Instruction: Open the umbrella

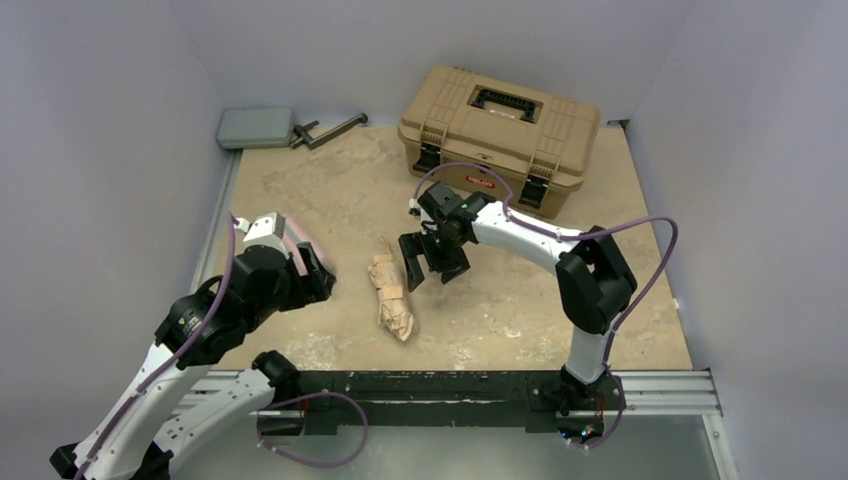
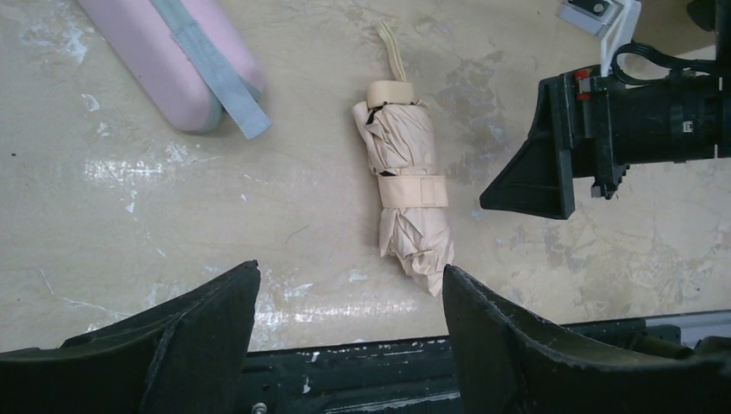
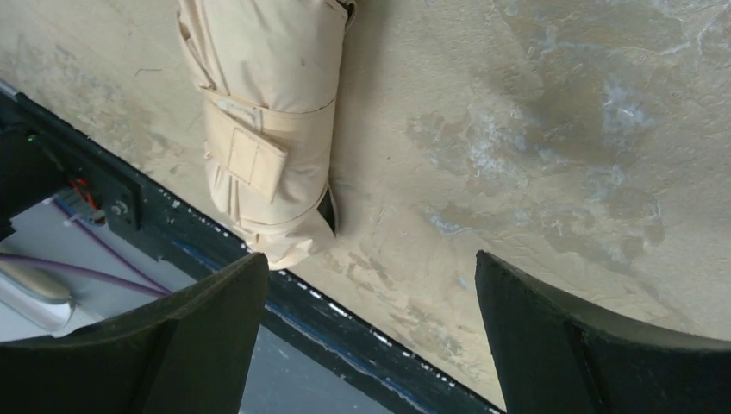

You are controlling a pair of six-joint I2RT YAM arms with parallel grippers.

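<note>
The umbrella (image 1: 391,297) lies folded on the table, beige fabric wrapped by a closed strap, in the middle between the arms. In the left wrist view the umbrella (image 2: 407,198) shows its cream handle and wrist loop at the far end. It also shows in the right wrist view (image 3: 263,121). My left gripper (image 1: 318,270) is open and empty, left of the umbrella; the open jaws (image 2: 349,280) frame table and the umbrella's near end. My right gripper (image 1: 425,262) is open and empty, hovering just right of the umbrella's upper end, jaws (image 3: 371,267) apart.
A tan toolbox (image 1: 498,135) stands at the back right. A pink pouch with a grey strip (image 2: 177,56) lies by the left arm. A grey flat case (image 1: 256,127) and a black clamp (image 1: 328,130) lie at the back left. The black rail (image 1: 430,392) runs along the front edge.
</note>
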